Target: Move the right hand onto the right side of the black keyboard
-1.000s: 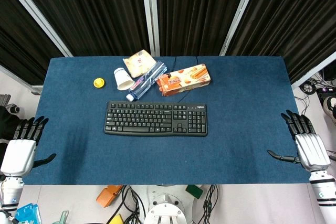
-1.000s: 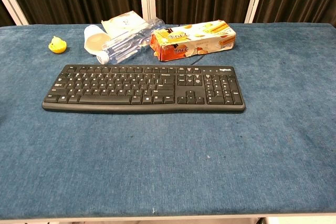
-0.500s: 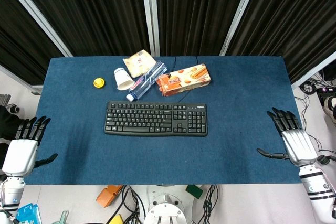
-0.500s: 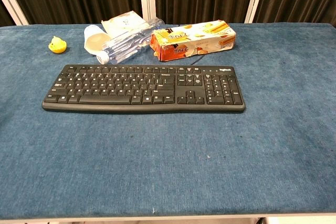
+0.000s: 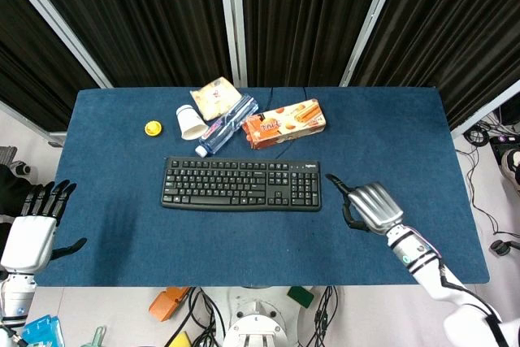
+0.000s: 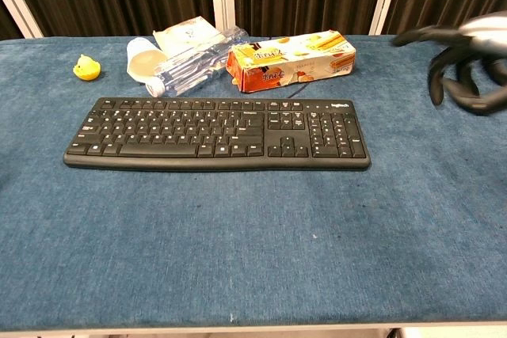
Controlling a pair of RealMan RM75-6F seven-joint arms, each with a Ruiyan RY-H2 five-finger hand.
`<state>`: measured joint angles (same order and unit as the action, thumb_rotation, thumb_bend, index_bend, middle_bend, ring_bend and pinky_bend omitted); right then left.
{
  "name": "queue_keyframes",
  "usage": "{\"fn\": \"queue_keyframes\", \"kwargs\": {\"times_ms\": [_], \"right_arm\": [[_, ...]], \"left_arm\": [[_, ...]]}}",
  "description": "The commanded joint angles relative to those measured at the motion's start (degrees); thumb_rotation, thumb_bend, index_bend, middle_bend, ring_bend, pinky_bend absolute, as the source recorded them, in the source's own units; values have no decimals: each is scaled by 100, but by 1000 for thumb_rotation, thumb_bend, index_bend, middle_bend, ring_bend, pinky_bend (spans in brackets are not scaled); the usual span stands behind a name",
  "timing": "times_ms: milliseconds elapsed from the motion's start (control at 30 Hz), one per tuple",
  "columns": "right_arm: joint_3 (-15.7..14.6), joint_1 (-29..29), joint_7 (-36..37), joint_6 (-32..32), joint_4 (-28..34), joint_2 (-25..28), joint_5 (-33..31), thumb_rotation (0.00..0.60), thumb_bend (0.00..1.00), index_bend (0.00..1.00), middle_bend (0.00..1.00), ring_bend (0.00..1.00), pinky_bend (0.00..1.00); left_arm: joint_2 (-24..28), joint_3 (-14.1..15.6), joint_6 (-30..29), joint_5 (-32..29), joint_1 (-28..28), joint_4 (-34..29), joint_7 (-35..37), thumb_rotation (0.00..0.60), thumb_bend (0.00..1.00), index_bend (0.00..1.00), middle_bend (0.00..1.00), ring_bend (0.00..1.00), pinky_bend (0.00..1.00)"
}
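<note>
The black keyboard (image 5: 241, 184) (image 6: 218, 132) lies flat in the middle of the blue table (image 5: 390, 144). My right hand (image 5: 370, 205) (image 6: 467, 61) hovers above the cloth just right of the keyboard's number-pad end, clear of the keys. Its index finger reaches toward the keyboard, its other fingers are curled under the palm, and it holds nothing. My left hand (image 5: 32, 229) sits off the table's left edge with fingers spread and empty; the chest view does not show it.
Behind the keyboard lie an orange biscuit box (image 5: 284, 123) (image 6: 291, 59), a water bottle on its side (image 5: 226, 126), a tipped paper cup (image 5: 189, 122), a snack packet (image 5: 214, 97) and a small yellow toy (image 5: 153, 127) (image 6: 86, 68).
My right hand has swept left from the table's right edge to a spot just beside the keyboard's right end, entering the chest view. The left hand stayed put.
</note>
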<state>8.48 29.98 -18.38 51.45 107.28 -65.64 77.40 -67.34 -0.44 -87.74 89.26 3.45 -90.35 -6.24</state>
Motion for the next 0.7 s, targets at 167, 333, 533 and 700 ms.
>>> {"fn": "queue_keyframes", "kwargs": {"times_ms": [167,333,533,700], "right_arm": [[280,1258,-1363,-741,-438,-1024,-1844,390,1000,295,945,1000,1000],[209,1865,-1869,-826,-960,-1556,-2970,389,1000,306,947,1000,1000],[113,2378,-2032,-882,-1407,-1935,-3752,390,1000,307,956,1000,1000],[15,2673,-2080,-888,-1602,-2115,-4072,388,1000,303,956,1000,1000]], "left_arm": [[-18,42,23,-26,-37,114,87,600,45,80,64,23,0],[-50,69,45,-45,-60,213,136,600,45,80,63,23,0],[-77,64,81,-80,-61,288,185,600,44,80,63,23,0],[-87,52,95,-96,-55,312,200,600,45,80,64,23,0]]}}
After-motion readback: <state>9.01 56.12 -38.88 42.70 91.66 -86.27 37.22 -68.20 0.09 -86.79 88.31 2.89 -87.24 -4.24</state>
